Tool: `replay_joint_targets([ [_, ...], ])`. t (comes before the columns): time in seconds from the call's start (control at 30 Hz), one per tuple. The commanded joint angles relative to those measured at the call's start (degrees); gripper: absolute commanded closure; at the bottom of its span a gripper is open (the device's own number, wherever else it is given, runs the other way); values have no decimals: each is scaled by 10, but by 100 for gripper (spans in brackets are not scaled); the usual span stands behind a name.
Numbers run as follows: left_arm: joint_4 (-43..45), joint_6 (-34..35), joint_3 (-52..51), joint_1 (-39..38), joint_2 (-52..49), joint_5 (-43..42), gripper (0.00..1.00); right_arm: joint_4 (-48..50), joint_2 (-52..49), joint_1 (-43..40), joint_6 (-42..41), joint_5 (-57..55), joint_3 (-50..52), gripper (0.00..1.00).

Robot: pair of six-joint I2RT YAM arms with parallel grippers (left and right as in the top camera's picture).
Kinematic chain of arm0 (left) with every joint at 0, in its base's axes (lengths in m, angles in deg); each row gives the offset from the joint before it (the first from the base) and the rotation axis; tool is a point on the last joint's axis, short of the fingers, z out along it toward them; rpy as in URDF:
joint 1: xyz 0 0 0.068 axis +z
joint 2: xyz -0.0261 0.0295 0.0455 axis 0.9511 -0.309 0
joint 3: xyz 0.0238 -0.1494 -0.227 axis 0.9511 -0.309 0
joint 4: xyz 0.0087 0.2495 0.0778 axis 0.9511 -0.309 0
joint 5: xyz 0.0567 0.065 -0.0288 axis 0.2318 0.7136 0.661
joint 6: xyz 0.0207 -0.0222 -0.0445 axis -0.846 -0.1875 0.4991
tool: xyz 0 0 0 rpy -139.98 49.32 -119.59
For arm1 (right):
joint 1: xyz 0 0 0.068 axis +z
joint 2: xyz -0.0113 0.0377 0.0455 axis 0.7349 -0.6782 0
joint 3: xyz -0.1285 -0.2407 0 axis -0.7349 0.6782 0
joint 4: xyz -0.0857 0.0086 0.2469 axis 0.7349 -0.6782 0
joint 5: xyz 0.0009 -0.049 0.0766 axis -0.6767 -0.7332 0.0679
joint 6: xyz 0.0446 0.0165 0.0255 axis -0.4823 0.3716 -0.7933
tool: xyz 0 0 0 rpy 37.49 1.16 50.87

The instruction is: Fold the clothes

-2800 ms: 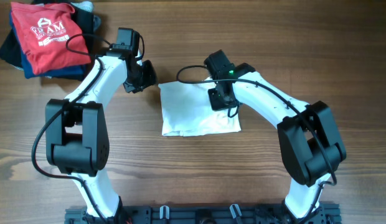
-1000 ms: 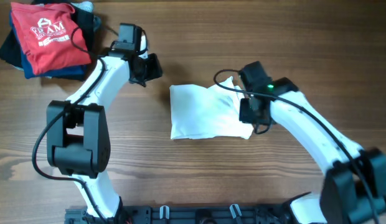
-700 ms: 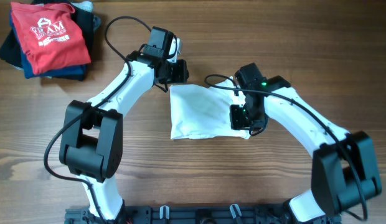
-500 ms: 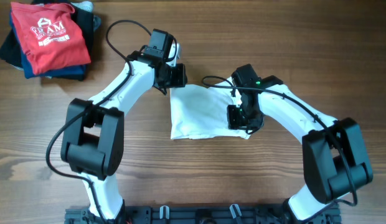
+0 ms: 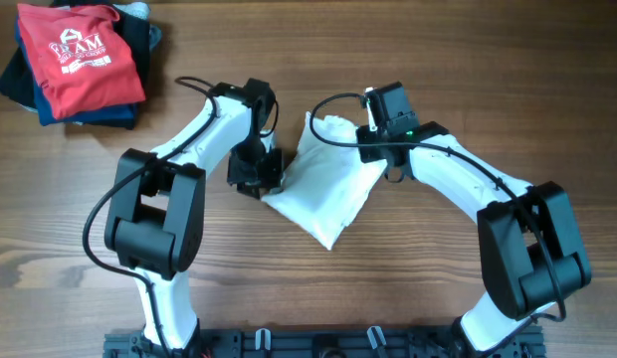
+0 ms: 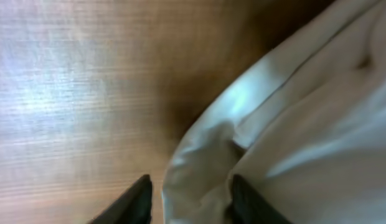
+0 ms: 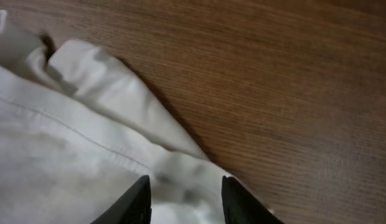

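A large white cotton T-shirt [image 5: 323, 184], folded into a thick pad, lay skewed like a diamond on the brown wooden worktop [image 5: 488, 60], stretched between the two sets of jaws.

The left jaws sat at the pad's left edge. From overhead, the dark wrist housing hid them. In the left wrist view, which was heavily blurred, only two dark fingertips [image 6: 138, 198] showed, cut off by the bottom border. They were drawn in on a rolled fold of white cloth and stood part open around it, not yet pinching it.

The right jaws sat at the pad's upper right edge and were also covered from above by their own wrist. In the right wrist view the fingertips [image 7: 136, 200] were likewise cut off at the bottom. They were part open around a stitched hem.

The pad's upper corner puffed up just beside the right jaws. Its lowest corner pointed away from both sets of jaws.

Bare wood lay beyond the right jaws and below both arms.

Well apart from the left jaws, at the far corner, a red T-shirt with white print [image 5: 75, 55] lay on folded dark navy garments [image 5: 18, 85] and hid most of them.
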Motion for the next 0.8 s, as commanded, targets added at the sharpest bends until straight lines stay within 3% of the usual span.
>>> replay_joint_targets([
  [0.0,-20,14,1,-22,6,-13,66,-15,1,0,14,-14,-9,58],
  [0.1,20,42,1,-13,48,56,63,-33,63,0,-4,-14,-10,52],
  [0.17,96,41,1,6,73,69,28,-37,116,0,-3,-14,-10,48],
  [0.23,189,39,1,20,76,64,14,-49,150,0,-3,-14,-10,47],
  [0.33,315,4,1,37,48,-45,14,-90,150,0,-5,-14,-10,47],
  [0.53,389,-22,1,40,-59,-247,13,-108,150,0,-31,-14,-10,47],
  [0.63,395,-21,1,31,-99,-281,15,-109,150,0,-31,-14,-10,47],
  [0.7,396,-19,1,12,-116,-294,25,-109,150,0,-31,-14,-10,47],
  [0.77,396,-20,1,-9,-118,-278,57,-116,150,0,-30,-14,-10,47],
])
